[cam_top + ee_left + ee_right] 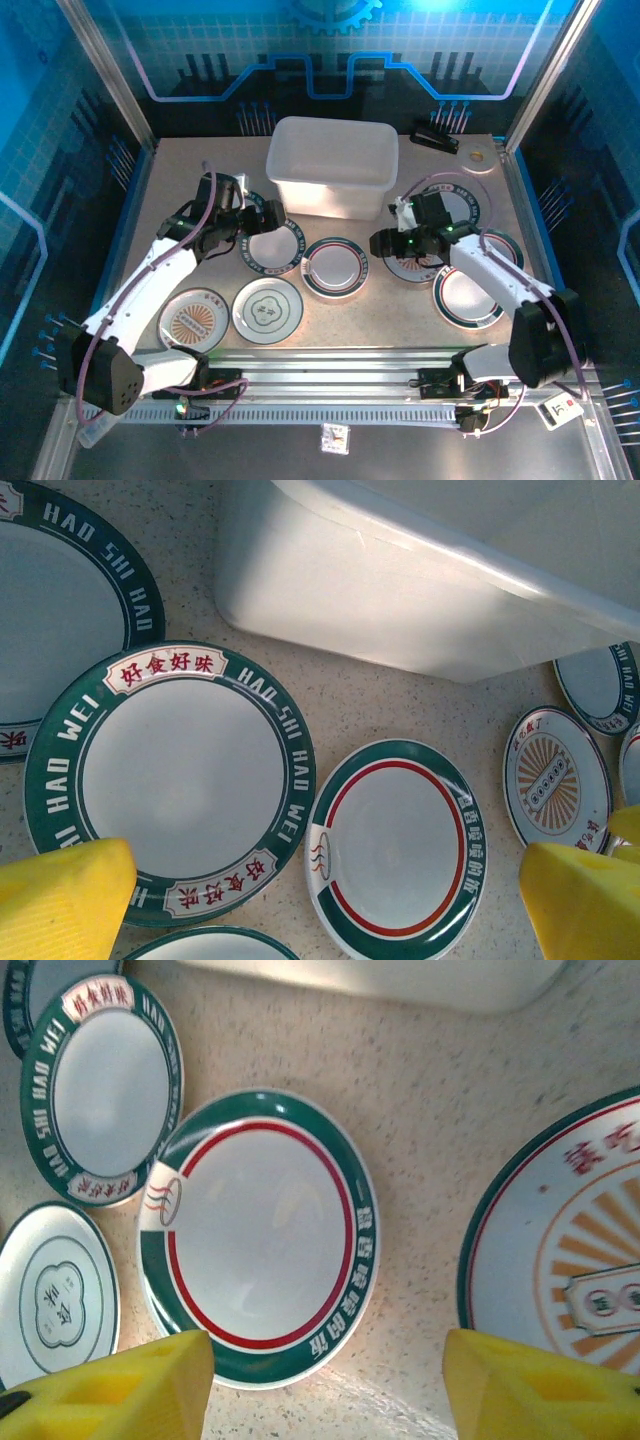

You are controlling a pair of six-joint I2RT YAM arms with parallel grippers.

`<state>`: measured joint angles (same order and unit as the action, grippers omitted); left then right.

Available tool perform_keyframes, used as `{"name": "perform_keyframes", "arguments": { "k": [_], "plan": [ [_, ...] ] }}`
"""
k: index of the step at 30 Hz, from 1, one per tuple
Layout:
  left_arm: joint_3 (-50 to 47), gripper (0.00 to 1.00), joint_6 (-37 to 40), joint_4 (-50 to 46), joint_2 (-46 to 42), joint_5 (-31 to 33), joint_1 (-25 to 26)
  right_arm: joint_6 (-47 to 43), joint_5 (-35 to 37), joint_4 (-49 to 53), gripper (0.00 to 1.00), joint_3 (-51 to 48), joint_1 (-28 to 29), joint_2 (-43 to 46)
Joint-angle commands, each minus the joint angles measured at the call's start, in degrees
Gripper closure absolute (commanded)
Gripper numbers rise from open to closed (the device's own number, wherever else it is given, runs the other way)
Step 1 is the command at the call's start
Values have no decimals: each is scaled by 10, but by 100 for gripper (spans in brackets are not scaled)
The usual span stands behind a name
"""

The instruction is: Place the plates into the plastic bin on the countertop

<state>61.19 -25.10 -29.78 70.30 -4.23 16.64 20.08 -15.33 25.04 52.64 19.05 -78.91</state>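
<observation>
Top external camera looks steeply down over the whole countertop point(395, 318) from the near side, at a distance. Both wrist cameras face downward, close in, and share the red-ringed plate point(395, 845) point(255, 1235) and the plastic bin point(400, 600) wall.

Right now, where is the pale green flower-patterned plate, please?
Top view: the pale green plate lies front-left on the beige countertop, right of the orange-centred plate.

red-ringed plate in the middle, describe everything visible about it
The red-ringed plate is round, glossy white in the centre, with a thin red ring inside a broad dark green rim carrying white characters and a white patch with a red emblem. It lies flat, face up and empty on the speckled countertop.
</observation>
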Motion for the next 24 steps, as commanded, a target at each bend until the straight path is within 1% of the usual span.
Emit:
{"name": "perform_keyframes", "arguments": {
  "k": [1, 6, 14, 19, 24],
  "plan": [
    [-14, 1, 11, -15, -20, -11, -5, 13, -22, -38, 41, -6, 9, -37],
    [-29, 1, 11, -17, -33, -5, -5, 26, -39, -52, 44, -5, 17, -77],
    [-44, 1, -1, -11, -34, -22, -5, 51, -22, -52, 48, -11, 29, -119],
    [-52, 1, -4, -8, -37, -21, -5, 55, -22, -53, 50, -7, 42, -141],
    [-58, 1, -3, -7, -37, -21, -5, 64, -2, -46, 52, -2, 43, -158]
  ]
}}
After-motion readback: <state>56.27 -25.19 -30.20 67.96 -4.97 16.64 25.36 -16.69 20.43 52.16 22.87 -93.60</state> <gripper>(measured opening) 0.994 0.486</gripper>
